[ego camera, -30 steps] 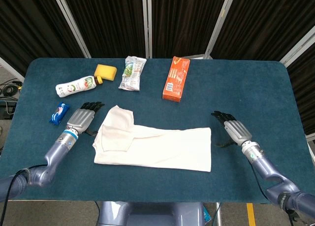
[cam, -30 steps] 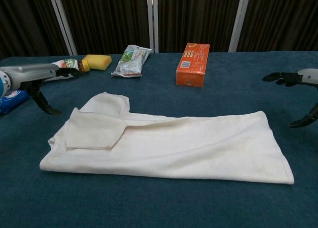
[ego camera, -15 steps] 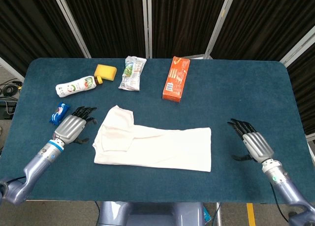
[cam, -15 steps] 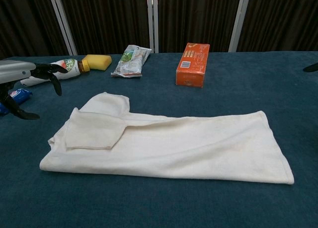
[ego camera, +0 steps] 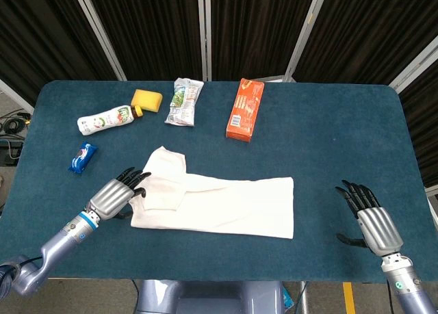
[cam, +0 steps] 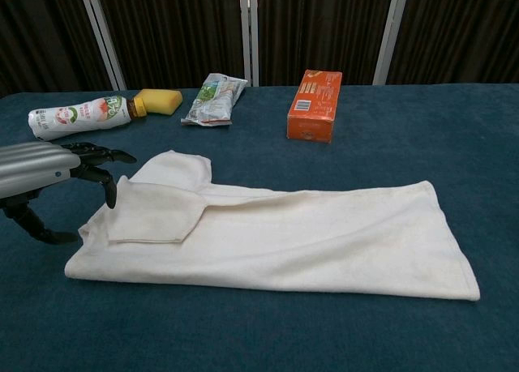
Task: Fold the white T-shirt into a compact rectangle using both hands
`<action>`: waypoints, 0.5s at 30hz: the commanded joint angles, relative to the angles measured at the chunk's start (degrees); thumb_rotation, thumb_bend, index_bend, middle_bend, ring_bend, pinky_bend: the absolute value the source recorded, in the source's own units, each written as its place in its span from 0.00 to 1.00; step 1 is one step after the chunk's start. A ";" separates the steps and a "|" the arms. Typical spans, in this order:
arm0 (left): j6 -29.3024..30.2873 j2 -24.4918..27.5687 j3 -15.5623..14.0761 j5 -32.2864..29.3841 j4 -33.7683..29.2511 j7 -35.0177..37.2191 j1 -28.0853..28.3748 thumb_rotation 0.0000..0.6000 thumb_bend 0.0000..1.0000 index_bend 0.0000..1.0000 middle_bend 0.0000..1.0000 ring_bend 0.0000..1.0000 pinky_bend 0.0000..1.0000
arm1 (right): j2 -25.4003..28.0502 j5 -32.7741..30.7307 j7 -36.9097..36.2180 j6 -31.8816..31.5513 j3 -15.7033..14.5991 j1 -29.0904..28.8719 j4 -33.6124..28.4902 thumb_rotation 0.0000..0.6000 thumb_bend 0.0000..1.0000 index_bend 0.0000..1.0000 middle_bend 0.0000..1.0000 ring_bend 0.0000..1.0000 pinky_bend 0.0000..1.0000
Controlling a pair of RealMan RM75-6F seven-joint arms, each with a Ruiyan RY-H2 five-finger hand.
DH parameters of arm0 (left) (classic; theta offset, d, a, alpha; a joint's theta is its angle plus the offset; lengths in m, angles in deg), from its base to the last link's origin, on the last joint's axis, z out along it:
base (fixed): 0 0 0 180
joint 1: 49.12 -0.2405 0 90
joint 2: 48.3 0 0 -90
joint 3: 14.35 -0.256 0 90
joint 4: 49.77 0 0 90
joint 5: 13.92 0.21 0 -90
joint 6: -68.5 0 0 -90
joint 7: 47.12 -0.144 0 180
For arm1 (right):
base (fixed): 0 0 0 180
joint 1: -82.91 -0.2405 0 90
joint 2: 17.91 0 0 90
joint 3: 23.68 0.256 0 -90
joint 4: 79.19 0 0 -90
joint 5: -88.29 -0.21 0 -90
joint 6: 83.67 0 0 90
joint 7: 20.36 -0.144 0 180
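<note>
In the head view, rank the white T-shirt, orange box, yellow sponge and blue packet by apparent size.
1. White T-shirt, by far the largest.
2. Orange box.
3. Yellow sponge and blue packet look alike; no clear order between them.

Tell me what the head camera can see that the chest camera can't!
Only the head view shows the right hand, open near the table's right edge and well away from the shirt, and the small blue packet on the left. The chest view shows nothing extra, only a lower, closer look at the shirt's folded sleeve. Both show the white T-shirt, the left hand open at its left end, the bottle, the yellow sponge, the snack bag and the orange box on the blue table.
</note>
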 commanded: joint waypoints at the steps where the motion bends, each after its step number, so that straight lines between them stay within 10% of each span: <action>1: -0.07 -1.30 0.32 0.01 1.35 -0.59 0.23 1.00 0.26 0.39 0.00 0.00 0.00 | -0.26 0.10 -0.41 -0.13 0.14 0.38 0.66 1.00 0.02 0.13 0.00 0.00 0.00; 15: 0.10 -6.20 0.47 0.62 6.49 -0.57 0.80 1.00 0.26 0.40 0.00 0.00 0.00 | -0.77 1.65 -1.96 -0.65 0.80 1.03 2.18 1.00 0.02 0.14 0.00 0.00 0.00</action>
